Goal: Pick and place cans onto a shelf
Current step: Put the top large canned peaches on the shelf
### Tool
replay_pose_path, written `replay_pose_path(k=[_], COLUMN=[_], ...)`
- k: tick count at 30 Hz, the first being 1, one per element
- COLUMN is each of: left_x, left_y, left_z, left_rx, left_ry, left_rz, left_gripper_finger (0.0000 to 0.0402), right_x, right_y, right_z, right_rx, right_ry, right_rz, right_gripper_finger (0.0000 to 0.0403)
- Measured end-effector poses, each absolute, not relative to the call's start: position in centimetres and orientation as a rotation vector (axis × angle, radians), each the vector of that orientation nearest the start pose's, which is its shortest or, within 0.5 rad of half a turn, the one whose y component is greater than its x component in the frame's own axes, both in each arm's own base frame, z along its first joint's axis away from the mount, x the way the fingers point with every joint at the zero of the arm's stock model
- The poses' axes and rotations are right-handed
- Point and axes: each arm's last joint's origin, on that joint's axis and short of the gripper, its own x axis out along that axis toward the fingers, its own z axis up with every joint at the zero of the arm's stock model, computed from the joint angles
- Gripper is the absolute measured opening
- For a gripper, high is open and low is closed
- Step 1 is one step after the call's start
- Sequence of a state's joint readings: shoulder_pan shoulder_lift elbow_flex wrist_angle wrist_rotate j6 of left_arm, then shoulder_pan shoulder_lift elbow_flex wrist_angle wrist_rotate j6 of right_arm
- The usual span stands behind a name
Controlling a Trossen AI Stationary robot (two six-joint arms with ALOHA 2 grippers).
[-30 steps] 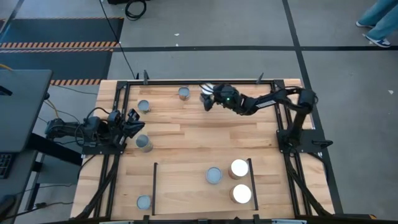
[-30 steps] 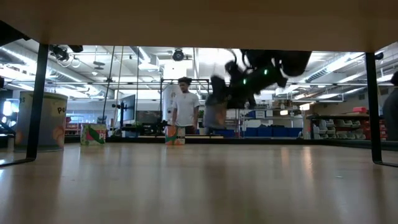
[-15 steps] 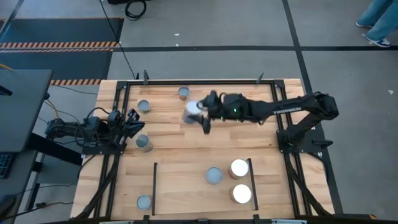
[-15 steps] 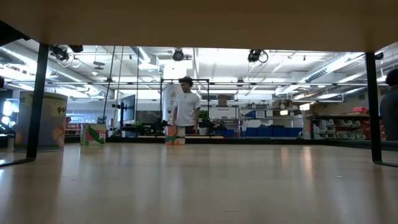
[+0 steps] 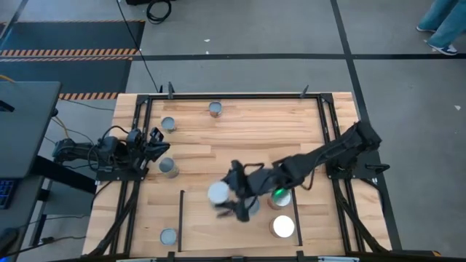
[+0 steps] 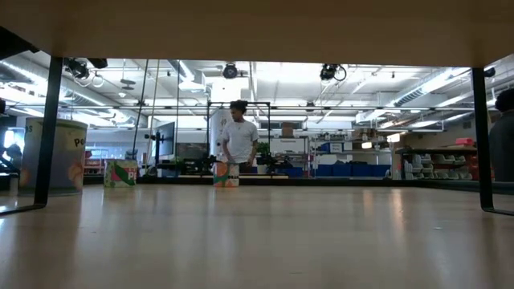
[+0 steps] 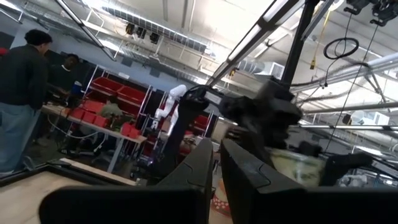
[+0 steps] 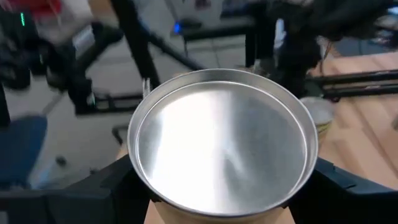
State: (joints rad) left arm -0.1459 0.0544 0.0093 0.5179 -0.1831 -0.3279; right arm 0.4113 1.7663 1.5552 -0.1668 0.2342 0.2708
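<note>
Right end effector point(image 5: 231, 195): we see it clamped around a can point(image 5: 218, 193), held over the shelf point(image 5: 211, 225).
Left end effector point(image 5: 156, 143): closed, empty, parked at our table's point(image 5: 240, 145) left edge.

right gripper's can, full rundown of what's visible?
The can is a small cylinder with a shiny silver metal top inside a raised rim and a tan side. It sits between the fingers of the right gripper, which touch its sides. In the high view it reads as a white disc over the shelf.
</note>
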Motion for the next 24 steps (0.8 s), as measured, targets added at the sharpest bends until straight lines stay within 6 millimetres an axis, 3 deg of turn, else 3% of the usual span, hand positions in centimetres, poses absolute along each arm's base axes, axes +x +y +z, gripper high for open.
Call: replay_pose_path(k=[4, 8, 13, 19, 24], left_x=[8.9, 9.0, 9.0, 9.0, 9.0], left_y=[-0.8, -0.8, -0.8, -0.8, -0.8], left_z=[21.1, 21.0, 20.9, 20.9, 20.9], left_rx=[-0.399, -0.398, -0.397, -0.397, -0.397], left_ry=[-0.469, -0.460, -0.456, -0.454, -0.453], left_rz=[-0.041, -0.039, -0.039, -0.038, -0.038], left_gripper_finger=[0.0039, 0.0039, 0.0039, 0.0039, 0.0039], right_x=[39.0, 39.0, 38.4, 38.1, 38.2], right_y=[18.1, 19.2, 19.1, 19.2, 18.9], right_z=[34.0, 33.3, 32.9, 32.4, 31.6], right_rx=[0.066, 0.012, -0.035, 0.020, 0.033], right_ry=[0.409, 0.435, 0.470, 0.522, 0.546], right_rz=[0.170, 0.124, -0.027, -0.017, -0.022], right_gripper_finger=[0.0295, 0.0295, 0.0295, 0.0297, 0.0343])
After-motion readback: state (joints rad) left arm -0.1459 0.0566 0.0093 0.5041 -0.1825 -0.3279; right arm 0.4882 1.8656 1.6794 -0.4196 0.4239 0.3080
